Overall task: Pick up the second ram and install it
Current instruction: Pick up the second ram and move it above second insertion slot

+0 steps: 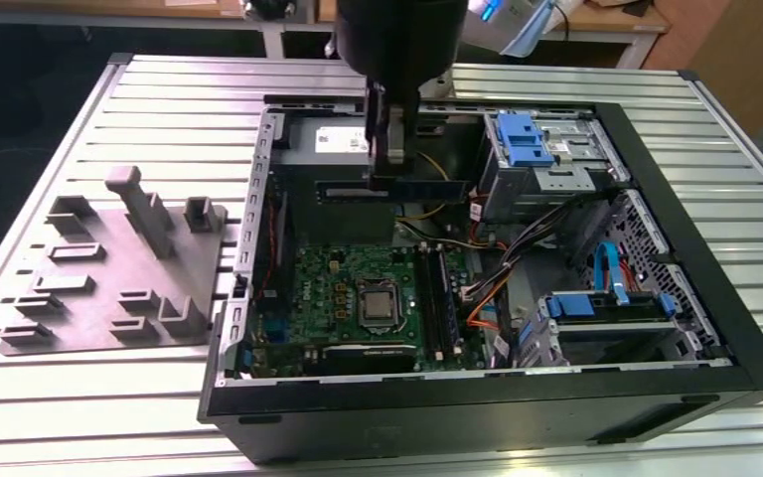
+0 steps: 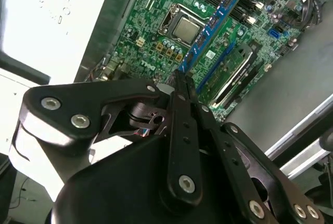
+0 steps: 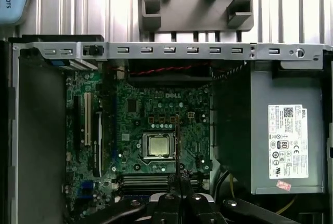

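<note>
My gripper hangs over the open computer case, shut on the second ram, a thin dark-blue stick held level above the far part of the motherboard. In the second wrist view the ram juts out from between the fingertips of the gripper, over the CPU socket. The first wrist view shows the ram edge-on as a thin line above the gripper. The memory slots lie beside the socket, below the stick and apart from it; one slot seems to hold a green module.
A grey tray with raised blocks lies on the ribbed table to the exterior view's left of the case. Inside the case are a power supply, drive cages with blue parts and loose cables.
</note>
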Controlling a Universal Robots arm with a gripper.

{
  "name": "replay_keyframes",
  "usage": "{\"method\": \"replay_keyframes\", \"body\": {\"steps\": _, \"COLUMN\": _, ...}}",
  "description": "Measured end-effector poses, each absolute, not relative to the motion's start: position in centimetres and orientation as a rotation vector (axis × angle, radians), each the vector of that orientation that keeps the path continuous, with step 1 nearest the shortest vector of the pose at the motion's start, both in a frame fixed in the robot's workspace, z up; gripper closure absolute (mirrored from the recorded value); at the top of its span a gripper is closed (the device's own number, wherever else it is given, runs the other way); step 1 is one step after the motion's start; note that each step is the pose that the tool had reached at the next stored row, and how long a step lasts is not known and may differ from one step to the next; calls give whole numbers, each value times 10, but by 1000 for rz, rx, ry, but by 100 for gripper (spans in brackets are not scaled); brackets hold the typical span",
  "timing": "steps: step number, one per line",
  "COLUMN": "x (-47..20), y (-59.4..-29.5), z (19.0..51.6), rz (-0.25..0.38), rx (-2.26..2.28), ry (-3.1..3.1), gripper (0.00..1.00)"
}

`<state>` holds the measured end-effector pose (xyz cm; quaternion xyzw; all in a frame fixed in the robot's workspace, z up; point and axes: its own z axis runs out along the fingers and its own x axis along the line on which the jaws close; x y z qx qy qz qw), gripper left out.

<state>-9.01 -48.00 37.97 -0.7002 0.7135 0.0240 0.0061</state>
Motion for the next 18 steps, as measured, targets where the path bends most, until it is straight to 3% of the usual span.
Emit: {"method": "replay_keyframes", "body": {"steps": 18, "x": -89, "y": -485, "z": 347, "rz": 78, "rx": -2212, "ry": 2216, "gripper": 89}}
